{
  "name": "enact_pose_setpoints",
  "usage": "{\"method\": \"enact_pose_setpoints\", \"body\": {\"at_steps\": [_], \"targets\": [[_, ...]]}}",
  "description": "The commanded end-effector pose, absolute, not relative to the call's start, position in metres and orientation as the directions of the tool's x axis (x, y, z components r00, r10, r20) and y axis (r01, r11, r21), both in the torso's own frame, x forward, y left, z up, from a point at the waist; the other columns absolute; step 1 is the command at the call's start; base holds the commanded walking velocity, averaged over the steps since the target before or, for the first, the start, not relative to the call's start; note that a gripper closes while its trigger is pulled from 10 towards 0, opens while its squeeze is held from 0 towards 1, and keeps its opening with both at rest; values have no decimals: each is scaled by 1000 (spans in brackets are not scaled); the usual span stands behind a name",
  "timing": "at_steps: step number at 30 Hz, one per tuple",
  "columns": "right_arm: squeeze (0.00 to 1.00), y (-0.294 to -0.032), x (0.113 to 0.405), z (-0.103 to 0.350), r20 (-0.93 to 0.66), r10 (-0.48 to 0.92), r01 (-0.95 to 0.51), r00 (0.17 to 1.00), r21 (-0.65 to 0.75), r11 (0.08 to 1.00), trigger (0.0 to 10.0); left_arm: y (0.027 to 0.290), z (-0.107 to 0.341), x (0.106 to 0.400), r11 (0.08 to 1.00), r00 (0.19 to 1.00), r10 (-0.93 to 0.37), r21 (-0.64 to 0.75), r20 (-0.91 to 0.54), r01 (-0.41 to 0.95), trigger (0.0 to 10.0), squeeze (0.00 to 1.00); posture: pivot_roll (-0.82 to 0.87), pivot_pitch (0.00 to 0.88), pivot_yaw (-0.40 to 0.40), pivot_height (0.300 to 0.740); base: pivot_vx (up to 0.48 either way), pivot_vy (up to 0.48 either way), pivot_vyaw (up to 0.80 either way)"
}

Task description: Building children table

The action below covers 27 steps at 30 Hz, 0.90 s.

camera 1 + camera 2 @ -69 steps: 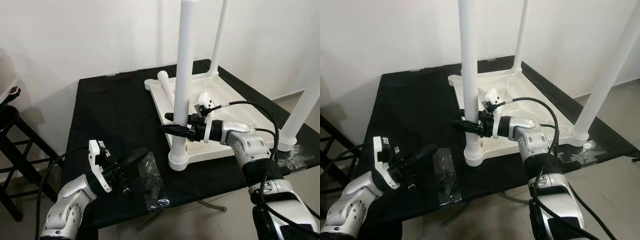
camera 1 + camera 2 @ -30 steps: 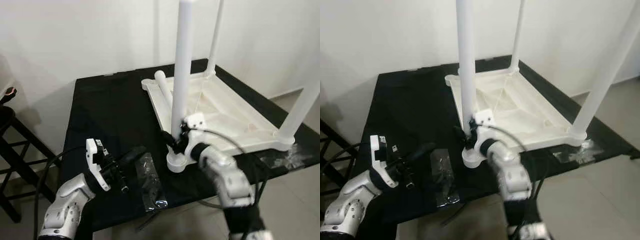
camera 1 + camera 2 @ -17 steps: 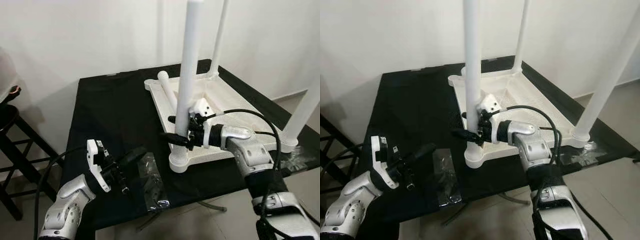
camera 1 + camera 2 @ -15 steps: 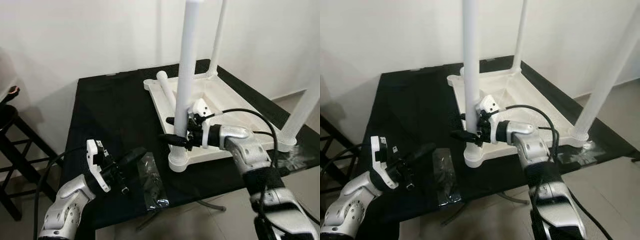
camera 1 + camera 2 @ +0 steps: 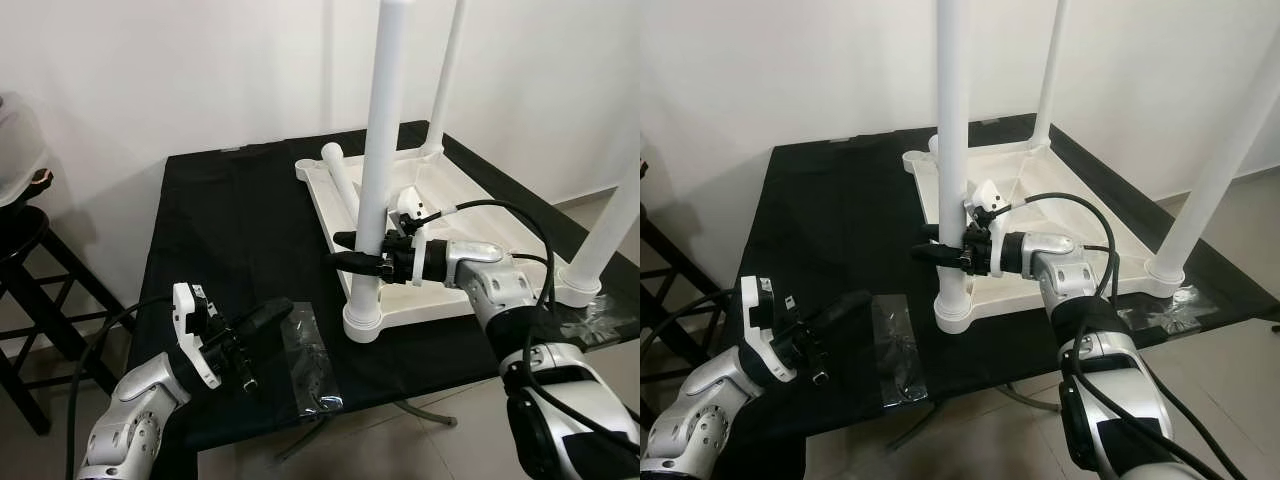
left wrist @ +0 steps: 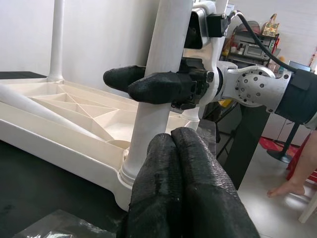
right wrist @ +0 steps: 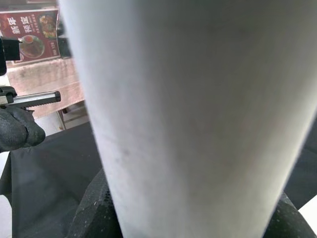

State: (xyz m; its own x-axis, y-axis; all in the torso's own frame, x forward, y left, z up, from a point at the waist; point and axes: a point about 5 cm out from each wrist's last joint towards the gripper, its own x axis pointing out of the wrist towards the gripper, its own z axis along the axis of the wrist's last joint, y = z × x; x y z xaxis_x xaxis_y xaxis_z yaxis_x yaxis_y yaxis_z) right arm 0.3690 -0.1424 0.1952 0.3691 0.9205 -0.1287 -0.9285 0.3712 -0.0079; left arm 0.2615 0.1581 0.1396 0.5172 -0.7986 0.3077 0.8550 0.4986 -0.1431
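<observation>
Up close, right gripper (image 5: 350, 250) clamps the white leg (image 7: 198, 114).

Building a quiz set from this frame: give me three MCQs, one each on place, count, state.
1. Where does the clear plastic bag lie?
A. on the black table near the left end effector
B. inside the tabletop
C. on the stool

2. How many white legs stand upright?
A. one
B. three
C. five

3. The right end effector is:
A. open in the air
B. shut on the near leg
C. resting on the bag

Key: A, it lies on the black table beside the left end effector; B, three stand up; B, its fingers clamp the near leg.
</observation>
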Motion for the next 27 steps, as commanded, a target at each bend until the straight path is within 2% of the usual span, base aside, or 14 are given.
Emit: {"method": "enact_pose_setpoints", "body": {"at_steps": [1, 3, 5, 6, 7, 8, 9, 10, 13, 19, 21, 23, 24, 27], "targets": [[0, -148, 367, 184, -155, 905, -916, 396, 3, 401, 0, 161, 138, 260, 505, 525, -797, -149, 298, 850, 10000, 0, -7, 0, 9, 740, 0, 0, 0], [0, -150, 366, 182, -161, 897, -909, 413, -5, 418, 0, 161, 138, 260, 505, 525, -797, -149, 298, 850, 10000, 0, -7, 0, 9, 740, 0, 0, 0], [0, -147, 360, 164, -205, 799, -820, 565, -30, 572, 0, 161, 139, 259, 506, 527, -795, -150, 301, 849, 10000, 0, -19, 0, -6, 740, 0, 0, 0], [0, -147, 360, 164, -205, 799, -820, 565, -30, 572, 0, 161, 139, 259, 506, 527, -795, -150, 301, 849, 10000, 0, -19, 0, -6, 740, 0, 0, 0], [0, -141, 355, 151, -218, 683, -704, 697, -27, 710, 0, 162, 139, 259, 507, 527, -794, -150, 301, 849, 10000, 0, -21, 0, -6, 740, 0, 0, 0], [0, -132, 340, 131, -221, 472, -477, 853, 35, 878, 0, 164, 140, 260, 507, 528, -793, -150, 302, 848, 10000, 0, -33, 0, 7, 740, 0, 0, 0], [0, -132, 340, 131, -221, 472, -477, 853, 35, 878, 0, 164, 140, 260, 507, 528, -793, -150, 302, 848, 10000, 0, -33, 0, 7, 740, 0, 0, 0], [0, -132, 327, 119, -251, 295, -284, 922, 81, 955, 0, 164, 140, 260, 508, 529, -793, -151, 303, 848, 10000, 0, -33, 0, 7, 740, 0, 0, 0], [0, -120, 309, 119, -232, 310, -312, 922, 29, 950, 0, 165, 140, 262, 501, 522, -799, -152, 298, 852, 10000, 0, -69, 0, 32, 740, 0, 0, 0], [0, -124, 321, 120, -248, 360, -377, 900, -26, 926, 0, 163, 139, 264, 484, 508, -811, -153, 292, 861, 10000, 0, -51, 0, 14, 740, 0, 0, 0], [0, -117, 319, 124, -233, 383, -398, 894, -17, 917, 10000, 165, 139, 264, 509, 532, -789, -156, 308, 846, 10000, 0, -49, 0, 15, 740, 0, 0, 0], [27, -115, 319, 128, -223, 404, -415, 887, -6, 910, 10000, 165, 139, 264, 515, 537, -783, -156, 312, 843, 10000, 0, -48, 0, 13, 740, 0, 0, 0], [1000, -106, 319, 135, -202, 507, -509, 838, 49, 859, 10000, 164, 139, 264, 509, 531, -789, -157, 309, 846, 10000, 0, -49, 0, 14, 740, 0, 0, 0], [1000, -98, 318, 147, -171, 624, -624, 763, 58, 779, 10000, 163, 139, 265, 501, 524, -795, -156, 305, 851, 10000, 0, -51, 0, 14, 740, 0, 0, 0]]}}
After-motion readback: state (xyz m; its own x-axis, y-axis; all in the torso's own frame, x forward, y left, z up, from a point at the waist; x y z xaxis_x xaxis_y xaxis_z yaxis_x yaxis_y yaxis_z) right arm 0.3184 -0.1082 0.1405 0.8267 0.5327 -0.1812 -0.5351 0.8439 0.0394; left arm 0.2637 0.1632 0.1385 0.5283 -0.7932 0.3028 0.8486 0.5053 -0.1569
